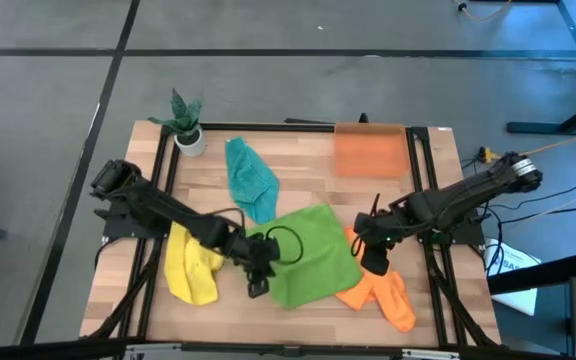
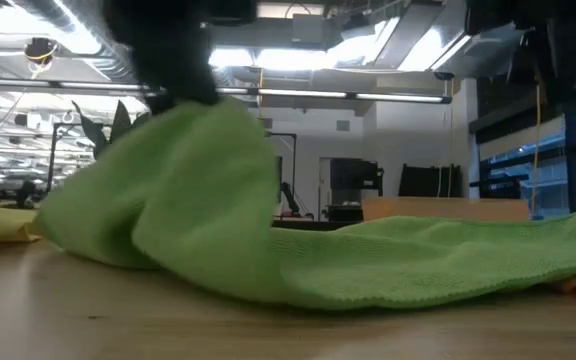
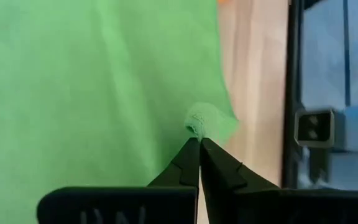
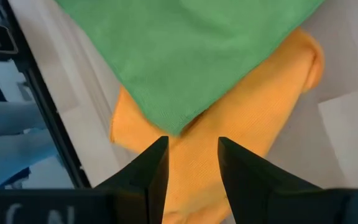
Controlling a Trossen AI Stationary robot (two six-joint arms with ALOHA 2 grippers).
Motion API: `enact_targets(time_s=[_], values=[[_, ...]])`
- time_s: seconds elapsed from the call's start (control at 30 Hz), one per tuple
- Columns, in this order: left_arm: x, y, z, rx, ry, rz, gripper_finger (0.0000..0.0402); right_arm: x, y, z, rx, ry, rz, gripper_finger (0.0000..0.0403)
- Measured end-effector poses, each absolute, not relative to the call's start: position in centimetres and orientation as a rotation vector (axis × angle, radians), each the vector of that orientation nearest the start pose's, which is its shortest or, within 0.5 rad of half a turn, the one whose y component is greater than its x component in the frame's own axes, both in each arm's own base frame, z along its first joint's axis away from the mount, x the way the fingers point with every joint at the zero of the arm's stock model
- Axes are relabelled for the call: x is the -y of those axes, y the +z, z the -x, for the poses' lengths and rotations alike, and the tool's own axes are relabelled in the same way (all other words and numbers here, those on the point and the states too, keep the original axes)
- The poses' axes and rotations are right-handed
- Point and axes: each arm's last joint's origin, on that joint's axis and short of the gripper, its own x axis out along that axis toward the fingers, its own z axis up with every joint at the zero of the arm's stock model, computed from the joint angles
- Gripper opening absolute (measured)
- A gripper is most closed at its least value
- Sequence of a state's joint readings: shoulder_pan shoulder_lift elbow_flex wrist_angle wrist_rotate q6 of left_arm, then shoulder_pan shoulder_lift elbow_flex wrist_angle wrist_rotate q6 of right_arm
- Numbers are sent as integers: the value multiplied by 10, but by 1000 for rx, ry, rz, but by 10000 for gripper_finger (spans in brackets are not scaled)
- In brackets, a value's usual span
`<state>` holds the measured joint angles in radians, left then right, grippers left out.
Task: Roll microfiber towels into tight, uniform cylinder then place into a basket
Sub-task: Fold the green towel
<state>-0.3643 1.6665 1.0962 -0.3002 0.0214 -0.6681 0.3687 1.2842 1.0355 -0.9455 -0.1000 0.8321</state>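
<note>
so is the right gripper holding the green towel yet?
No. In the right wrist view the right gripper stands open above the green towel corner and the orange towel, with nothing between its fingers.

Between the parted right gripper (image 4: pixel 192 155) fingers: open gap; directly below, rumpled orange microfiber towel (image 4: pixel 229 143), overlapped by bright green microfiber towel's (image 4: pixel 185 56) corner.

The wooden table (image 1: pixel 308 165) carries yellow (image 1: pixel 190 268), teal (image 1: pixel 249 178), green (image 1: pixel 313 255) and orange (image 1: pixel 383 295) towels, an orange basket (image 1: pixel 369 150) and a potted plant (image 1: pixel 187 125).
</note>
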Motion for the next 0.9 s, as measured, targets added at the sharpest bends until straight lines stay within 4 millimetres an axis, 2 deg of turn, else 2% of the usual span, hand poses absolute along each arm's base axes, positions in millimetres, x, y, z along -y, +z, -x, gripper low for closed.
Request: enact_targets(time_s=[0.43,0.63,0.9], values=[[70,224,-352,-714,-57,393,0,-79,282,-204,-1160,-135,-545,140],[58,223,-366,-610,-62,364,0,-77,286,-199,-1150,-129,-549,140],[49,211,-381,-534,-53,321,0,-73,296,-189,-1099,-139,-573,140]])
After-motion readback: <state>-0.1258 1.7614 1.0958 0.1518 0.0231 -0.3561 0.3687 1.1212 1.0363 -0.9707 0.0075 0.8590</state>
